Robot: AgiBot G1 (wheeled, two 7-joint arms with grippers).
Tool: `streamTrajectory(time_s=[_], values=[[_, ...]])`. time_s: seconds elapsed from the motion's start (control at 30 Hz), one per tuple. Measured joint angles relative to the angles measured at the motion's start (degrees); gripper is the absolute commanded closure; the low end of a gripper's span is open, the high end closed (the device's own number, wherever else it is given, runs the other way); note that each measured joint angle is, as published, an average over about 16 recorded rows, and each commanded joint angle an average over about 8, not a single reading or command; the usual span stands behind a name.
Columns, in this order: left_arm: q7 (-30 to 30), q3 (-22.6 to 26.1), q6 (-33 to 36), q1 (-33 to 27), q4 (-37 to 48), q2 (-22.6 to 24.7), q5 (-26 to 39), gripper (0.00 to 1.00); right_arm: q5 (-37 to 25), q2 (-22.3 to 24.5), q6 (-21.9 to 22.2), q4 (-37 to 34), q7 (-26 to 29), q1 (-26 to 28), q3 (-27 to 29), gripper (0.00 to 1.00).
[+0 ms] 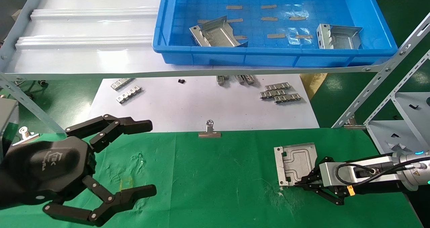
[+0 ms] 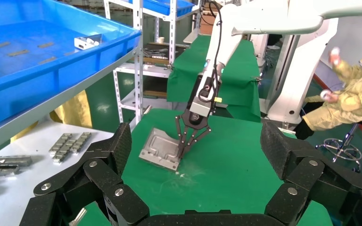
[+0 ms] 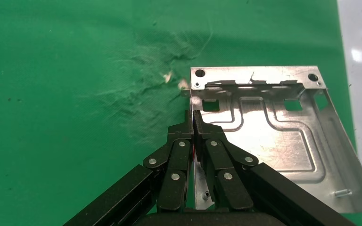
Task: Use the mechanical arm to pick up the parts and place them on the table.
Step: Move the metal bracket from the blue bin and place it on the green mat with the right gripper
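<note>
— What's the left claw (image 1: 147, 159) doing?

— Idle on my left, fingers spread wide over the green table (image 1: 208, 187), gripping nothing.

— And the right claw (image 1: 304, 181)?

— I have its fingers pinched together on the upturned rim of one bracket (image 1: 296, 163). The bracket's flat face lies straight ahead of the fingertips, resting on the cloth or nearly so. I judge the release comes next.

— What's left?

— Two more brackets (image 1: 216, 34) in the blue bin (image 1: 275, 54), well ahead of the right claw, which is nearer them.
</note>
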Motion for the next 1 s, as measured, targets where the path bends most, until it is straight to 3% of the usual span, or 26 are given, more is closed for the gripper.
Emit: streamTrajectory(time_s=[0.13,0.2,0.47,0.67,1.0], values=[[0.0,0.0,0.0,0.0,0.0,0.0,0.0,0.0,-0.3,-0.7,0.3,-2.5,-1.5,0.1,-0.1,0.2],[0.0,0.0,0.0,0.0,0.0,0.0,0.0,0.0,-0.4,-1.0,0.5,-3.6,-2.3,0.2,-0.2,0.01],[0.0,0.0,0.0,0.0,0.0,0.0,0.0,0.0,-0.2,-1.8,0.8,-6.5,-5.7,0.8,0.1,0.0],[0.0,0.0,0.0,0.0,0.0,0.0,0.0,0.0,1.5,-1.1,-2.0,-7.6,-6.7,1.8,1.1,0.0],[0.0,0.0,0.0,0.0,0.0,0.0,0.0,0.0,11.9,1.1,-8.9,-6.3,0.0,0.7,5.6,0.0]])
